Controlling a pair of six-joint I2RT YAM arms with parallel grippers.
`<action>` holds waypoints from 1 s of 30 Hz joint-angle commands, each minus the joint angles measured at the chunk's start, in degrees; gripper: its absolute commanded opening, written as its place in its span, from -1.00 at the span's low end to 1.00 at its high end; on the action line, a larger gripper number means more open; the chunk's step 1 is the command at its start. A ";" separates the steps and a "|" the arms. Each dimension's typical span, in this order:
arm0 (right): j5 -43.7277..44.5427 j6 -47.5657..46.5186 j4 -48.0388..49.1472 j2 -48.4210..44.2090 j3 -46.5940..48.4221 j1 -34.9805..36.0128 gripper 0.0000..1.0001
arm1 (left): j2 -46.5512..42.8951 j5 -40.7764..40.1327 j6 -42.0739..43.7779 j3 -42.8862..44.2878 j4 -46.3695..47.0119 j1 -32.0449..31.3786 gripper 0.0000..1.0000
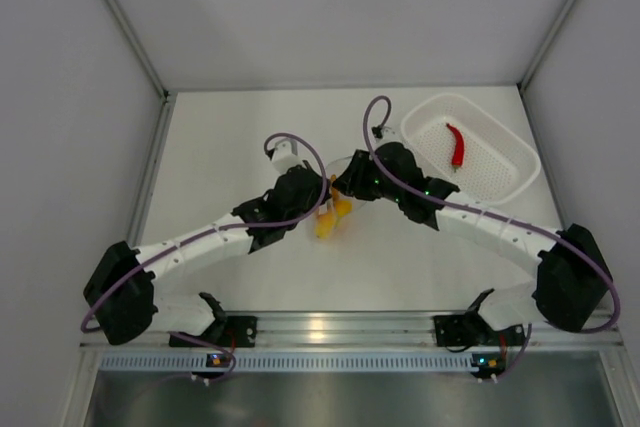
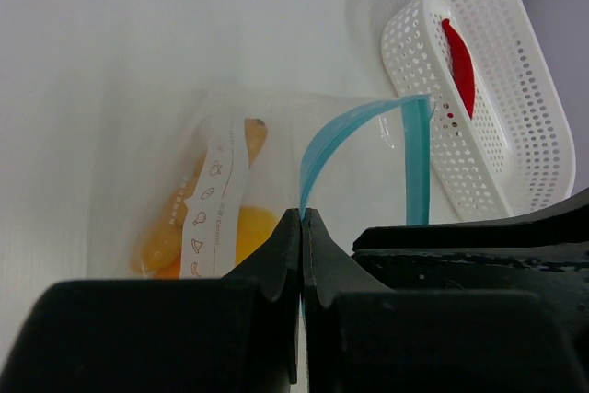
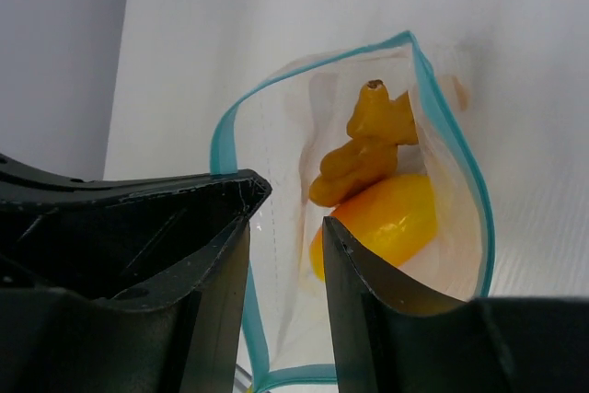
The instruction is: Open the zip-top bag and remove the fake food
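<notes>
Pinching zip-top bag (image 2: 361, 165) strip: left hand (image 2: 302, 215) pressed together | right hand (image 3: 293, 213) spread, straddling bag rim | 2 arms angled inward

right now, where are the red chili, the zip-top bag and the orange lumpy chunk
red chili (image 1: 457, 144), top external view, middle of its body
zip-top bag (image 2: 417, 163), left wrist view, on its blue zip strip
orange lumpy chunk (image 3: 364, 154), right wrist view, its middle

From above, the zip-top bag (image 1: 327, 222) lay mostly hidden beneath my left claw (image 1: 320, 201) and right claw (image 1: 345, 189), its clear film too faint to trace. The blue zip strip (image 2: 322, 149) vanished between my left claw's closed jaws. The yellow-orange wedge (image 3: 382, 223) sat partly behind my right claw's finger. The basket (image 2: 525, 117) beyond my left claw was cut off at the frame edge.
</notes>
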 commanded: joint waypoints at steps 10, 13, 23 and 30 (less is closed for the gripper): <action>7.59 1.94 4.97 7.07 0.96 2.22 -0.19 | -2.43 1.34 -1.77 -1.60 5.35 0.10 -1.00; 7.77 1.76 4.97 9.89 3.15 2.22 -0.11 | -1.82 2.22 -2.38 -1.77 6.22 0.10 -1.00; 10.23 5.54 9.18 15.52 4.83 2.13 -0.03 | 0.29 4.51 -3.17 -2.48 8.16 0.10 -1.00; 9.88 8.44 16.47 19.29 3.08 1.96 0.02 | 2.49 7.05 -3.79 -2.39 8.95 0.10 -1.00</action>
